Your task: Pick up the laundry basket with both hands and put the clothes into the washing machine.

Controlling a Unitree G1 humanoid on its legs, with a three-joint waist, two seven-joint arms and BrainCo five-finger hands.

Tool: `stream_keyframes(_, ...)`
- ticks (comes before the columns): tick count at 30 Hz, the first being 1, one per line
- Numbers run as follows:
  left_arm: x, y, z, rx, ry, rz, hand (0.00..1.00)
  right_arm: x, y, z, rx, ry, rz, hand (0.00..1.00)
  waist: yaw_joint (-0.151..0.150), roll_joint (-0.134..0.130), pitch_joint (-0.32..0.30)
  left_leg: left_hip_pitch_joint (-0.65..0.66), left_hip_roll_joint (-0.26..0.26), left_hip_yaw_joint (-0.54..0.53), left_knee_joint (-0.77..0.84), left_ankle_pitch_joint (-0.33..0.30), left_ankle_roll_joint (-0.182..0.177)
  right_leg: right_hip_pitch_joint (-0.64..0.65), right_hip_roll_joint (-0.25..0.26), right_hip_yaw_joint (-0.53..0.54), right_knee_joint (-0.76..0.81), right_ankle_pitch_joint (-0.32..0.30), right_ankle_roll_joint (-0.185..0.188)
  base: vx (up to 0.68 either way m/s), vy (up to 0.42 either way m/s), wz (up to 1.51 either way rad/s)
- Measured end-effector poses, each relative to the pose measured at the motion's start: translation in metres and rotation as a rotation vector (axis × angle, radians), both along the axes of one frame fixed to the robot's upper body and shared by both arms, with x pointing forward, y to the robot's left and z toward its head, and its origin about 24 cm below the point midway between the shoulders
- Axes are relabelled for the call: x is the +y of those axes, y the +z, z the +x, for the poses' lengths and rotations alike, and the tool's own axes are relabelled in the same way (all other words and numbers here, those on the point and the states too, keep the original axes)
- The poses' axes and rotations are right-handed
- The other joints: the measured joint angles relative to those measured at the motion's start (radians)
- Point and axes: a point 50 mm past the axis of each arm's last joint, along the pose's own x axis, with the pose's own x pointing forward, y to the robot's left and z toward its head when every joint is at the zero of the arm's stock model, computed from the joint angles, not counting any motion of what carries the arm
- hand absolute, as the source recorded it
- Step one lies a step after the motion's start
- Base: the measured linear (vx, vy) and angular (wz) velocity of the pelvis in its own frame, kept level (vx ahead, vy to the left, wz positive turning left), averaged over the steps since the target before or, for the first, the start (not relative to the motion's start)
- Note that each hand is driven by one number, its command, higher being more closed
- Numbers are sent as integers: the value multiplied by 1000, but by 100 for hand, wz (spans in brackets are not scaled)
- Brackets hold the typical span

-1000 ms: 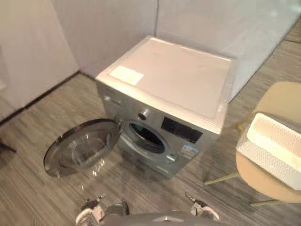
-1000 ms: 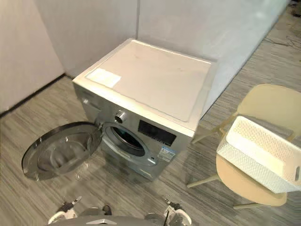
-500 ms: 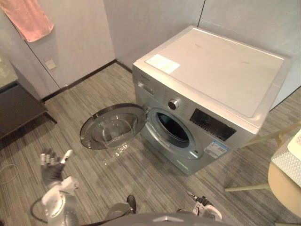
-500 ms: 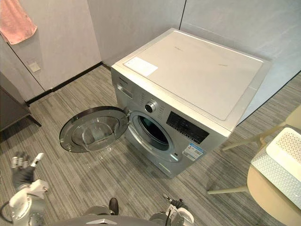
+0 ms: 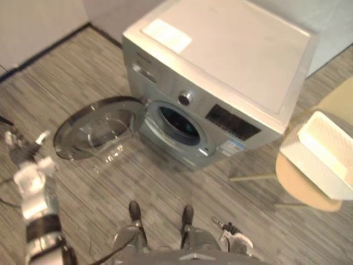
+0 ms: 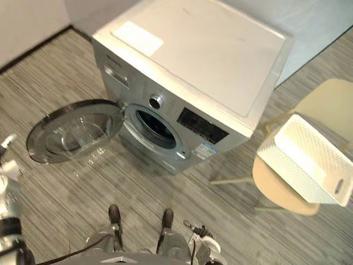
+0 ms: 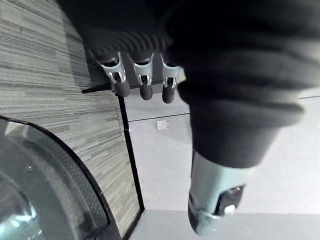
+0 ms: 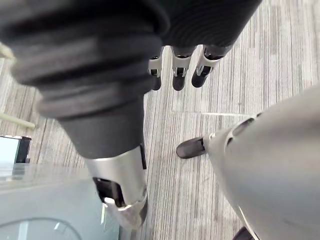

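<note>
A white perforated laundry basket [image 5: 322, 154] lies on a beige round chair [image 5: 300, 185] to the right of the silver washing machine [image 5: 231, 72]. I cannot make out what the basket holds. The machine's round door [image 5: 99, 127] hangs wide open to the left, baring the dark drum opening [image 5: 176, 124]. My left hand [image 5: 19, 150] is raised at the far left, left of the door, with fingers [image 7: 142, 80] straight and nothing in them. My right hand [image 5: 234, 240] hangs low near the floor in front of the machine, its fingers [image 8: 177, 70] relaxed and empty. Both hands are far from the basket.
Striped grey floor [image 5: 165, 182] spreads in front of the machine. Pale walls [image 5: 33, 22] close the corner behind it. The open door's rim [image 7: 45, 190] shows close to my left hand, and the chair's thin legs [image 5: 251, 178] reach toward the machine.
The camera has swung, bringing the basket and chair further into view. My left arm has come up at the left since a second ago and stays raised.
</note>
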Motion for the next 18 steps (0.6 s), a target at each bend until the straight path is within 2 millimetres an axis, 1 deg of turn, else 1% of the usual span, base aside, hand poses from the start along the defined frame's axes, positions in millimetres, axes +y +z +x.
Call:
stream_keyframes(1,5,8,5,-7,6,10,0,-1,1,4,-9,1,-4,0,1,-4,10,-19,9,0,21,-8,-1,-10,7,7,-1,10,-4,-85,16,-22)
stream_keyframes(3,22,36,21,-29,30,21,0,-6,7,17,-45,-15,-3,0,0,-18,50,-81,42,-4,99,-34,0,-41,30,16,-7,46,-11,-109,23,-19)
stream_keyframes(4,25,41,24,-35,34,11,0,-7,8,19,-52,-19,-2,0,1,-19,56,-98,50,-6,116,-42,-2,-51,36,17,-7,55,-11,-113,21,-14)
stream_keyframes(6,32,65,40,-48,32,3,0,-9,12,28,-80,-22,0,0,3,-27,98,-153,78,-21,168,-64,-7,-72,55,18,-20,87,-15,-121,17,-7)
stream_keyframes(7,33,70,42,-53,34,2,0,-8,12,29,-85,-28,8,0,5,-34,104,-166,82,-21,174,-68,-4,-81,58,19,-24,94,-15,-119,13,-11)
stream_keyframes(8,36,82,46,-69,36,-8,0,-6,13,32,-94,-24,15,0,10,-45,118,-187,89,-23,181,-70,-2,-99,63,19,-28,110,-15,-92,20,-13)
stream_keyframes(9,39,93,50,-82,37,-16,0,-5,15,36,-106,-19,22,0,11,-56,147,-195,90,-35,188,-69,-3,-101,68,19,-34,120,-16,-84,22,-9)
stream_keyframes(10,39,98,52,-86,34,-21,0,-4,15,37,-111,-16,24,0,10,-56,154,-209,94,-45,197,-70,-2,-107,73,18,-35,125,-17,-72,24,-3)
stream_keyframes(12,35,120,61,-108,8,-7,0,-2,19,43,-142,-2,23,0,17,-68,180,-254,113,-55,215,-66,-7,-139,85,17,-40,148,-18,-56,21,-7)
stream_keyframes(15,29,138,69,-129,-33,13,0,-2,21,45,-163,-6,24,0,17,-82,196,-293,125,-74,235,-59,-16,-150,98,14,-61,152,-21,-21,13,2)
stream_keyframes(18,25,142,73,-117,-56,44,0,0,22,47,-166,13,23,0,23,-89,213,-294,136,-76,235,-56,-21,-149,109,14,-65,153,-21,25,-8,-2)
